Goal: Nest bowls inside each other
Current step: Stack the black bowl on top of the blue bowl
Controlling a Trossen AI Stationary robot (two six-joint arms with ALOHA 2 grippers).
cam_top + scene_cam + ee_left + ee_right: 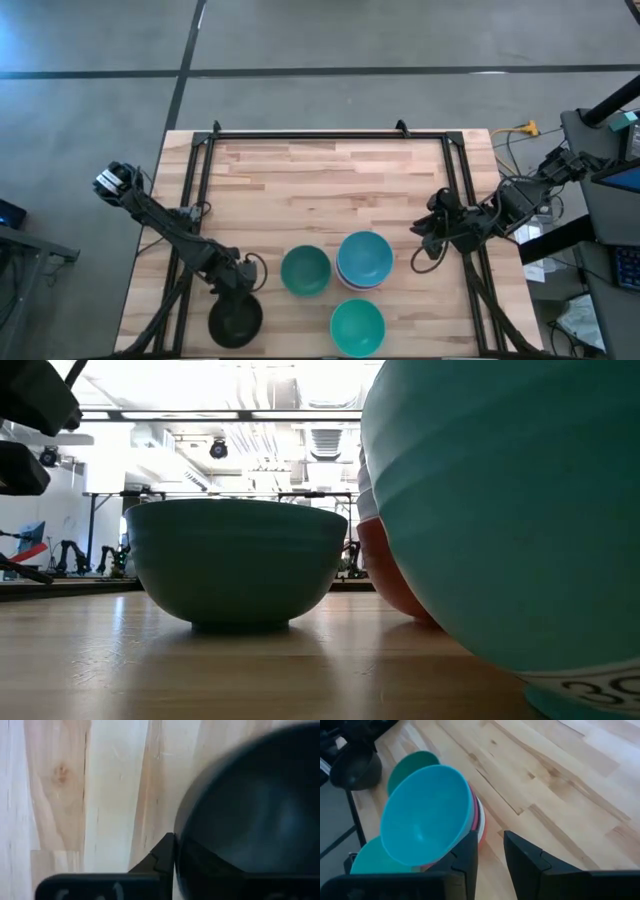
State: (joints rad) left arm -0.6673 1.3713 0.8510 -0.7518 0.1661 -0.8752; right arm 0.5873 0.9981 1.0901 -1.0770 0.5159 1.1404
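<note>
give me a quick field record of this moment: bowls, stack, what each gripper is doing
loose bowls: dark teal bowl, turquoise bowl, black bowl
stack: blue bowl on top, pink and white rims beneath it in the right wrist view
left gripper: shut on the black bowl's rim, near table edge
right gripper: open, beside the stack, holding nothing
surface: wooden table

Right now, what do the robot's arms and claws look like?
Both arms are thin, dark and jointed, with black cables looping along them. The left gripper and right gripper are black too. Up close, the right one's fingers are flat, chunky black blocks with stepped edges.
</note>
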